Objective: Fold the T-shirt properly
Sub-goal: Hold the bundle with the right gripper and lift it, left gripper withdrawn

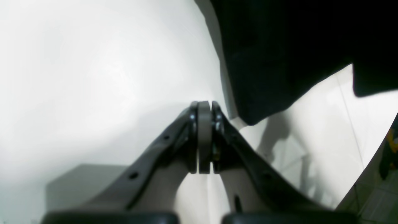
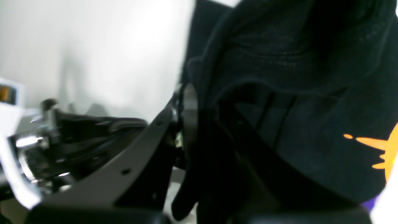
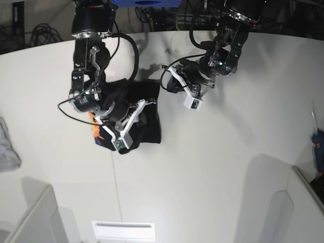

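White table [image 3: 228, 152], T-shirt [image 3: 149, 121] half hidden

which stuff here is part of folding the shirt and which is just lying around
Part of the job:
- T-shirt, black, bunched on the table
- right gripper, fingers shut on the T-shirt
- left gripper, shut with nothing in it, beside the shirt

Just lying about:
- grey cloth at the table's edge
- white table
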